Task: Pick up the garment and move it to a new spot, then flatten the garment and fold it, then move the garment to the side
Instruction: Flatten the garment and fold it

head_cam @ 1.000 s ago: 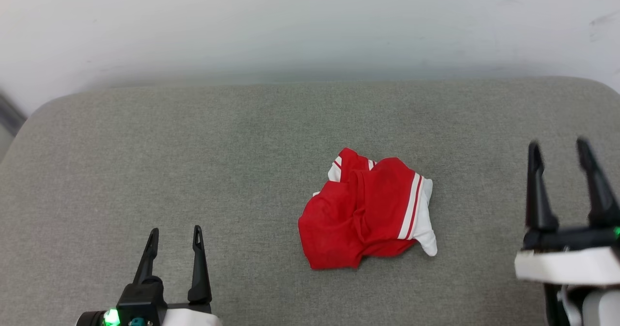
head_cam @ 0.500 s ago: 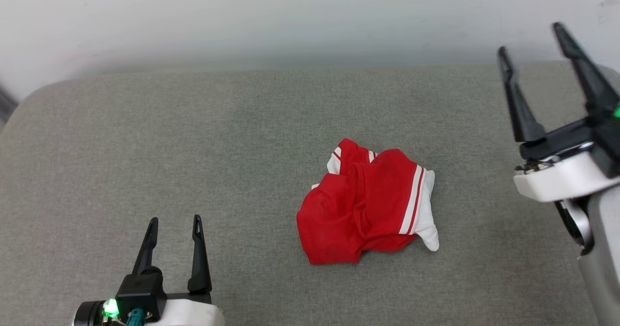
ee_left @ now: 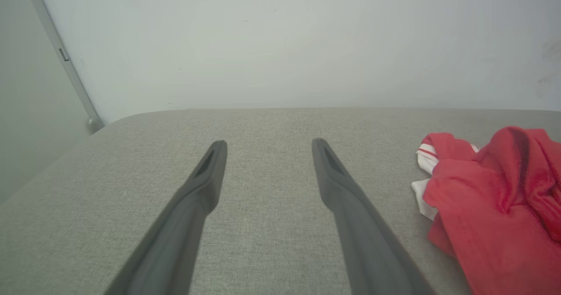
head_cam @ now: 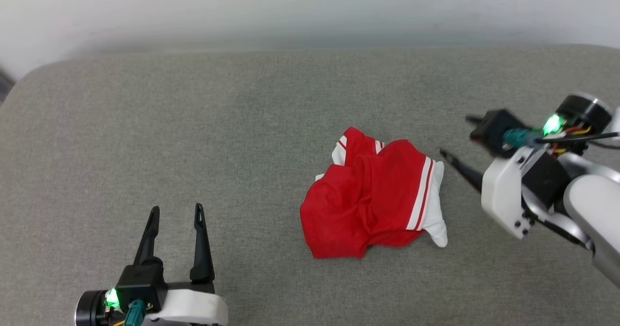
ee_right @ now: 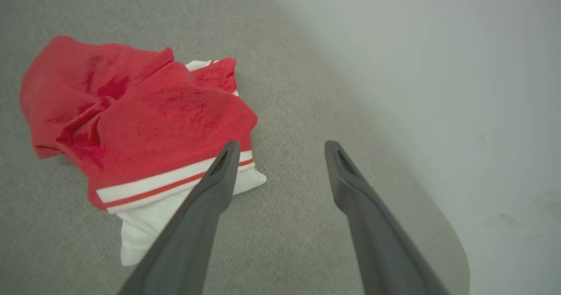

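Garment (head_cam: 373, 202): lies in crumpled heap right of centre on desk (head_cam: 193, 122), unheld, white sleeve and striped trim toward right edge. Right gripper (head_cam: 455, 136): fingers wide, empty, aimed sideways at sleeve from right edge, still well above it, not touching. Likely lining up first pick. Left gripper (head_cam: 177, 209): fingers wide, empty, near front edge at left, well apart from cloth. Probably reserved for flattening.

You've got grey cloth-covered desk (head_cam: 193, 122) across lower head view, rounded corner at 10 o'clock. Plain pale wall (head_cam: 310, 6) at 12. Left wrist view: thin metal strip (ee_left: 61, 54) slanting at 10. Right wrist view: faint scuffs (ee_right: 508, 218) at 4. Light soft, even.
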You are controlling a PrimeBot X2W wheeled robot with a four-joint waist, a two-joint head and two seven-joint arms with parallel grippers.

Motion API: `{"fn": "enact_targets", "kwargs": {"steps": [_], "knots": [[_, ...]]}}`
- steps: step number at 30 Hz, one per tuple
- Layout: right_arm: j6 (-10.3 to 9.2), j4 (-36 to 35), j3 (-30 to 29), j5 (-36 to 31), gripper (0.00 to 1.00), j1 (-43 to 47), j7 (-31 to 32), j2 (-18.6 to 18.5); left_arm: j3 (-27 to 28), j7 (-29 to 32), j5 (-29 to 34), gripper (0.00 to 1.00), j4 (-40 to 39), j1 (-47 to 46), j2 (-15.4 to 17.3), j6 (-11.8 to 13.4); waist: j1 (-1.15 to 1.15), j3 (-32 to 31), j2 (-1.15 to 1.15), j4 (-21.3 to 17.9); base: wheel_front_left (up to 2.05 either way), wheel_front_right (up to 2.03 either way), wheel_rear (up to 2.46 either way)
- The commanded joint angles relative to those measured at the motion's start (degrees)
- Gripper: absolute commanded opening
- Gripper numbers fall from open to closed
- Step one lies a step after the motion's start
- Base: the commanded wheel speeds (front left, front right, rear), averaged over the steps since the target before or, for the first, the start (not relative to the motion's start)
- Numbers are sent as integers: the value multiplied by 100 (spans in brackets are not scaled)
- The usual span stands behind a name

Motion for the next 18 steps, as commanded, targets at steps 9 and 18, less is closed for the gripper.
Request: {"fn": "enact_targets", "kwargs": {"steps": [9, 18], "knots": [[-4, 179, 1828, 1493, 100, -967, 1133, -294, -149, -15, -103, 100, -82, -358, -3, 106, -1, 556, 0, 231, 0, 0, 0], [-1, 872, 2483, 1940, 100, -741, 1323, 145, -248, -15, -160, 100, -76, -590, -4, 187, -1, 943, 0, 366, 0, 0, 0]]}}
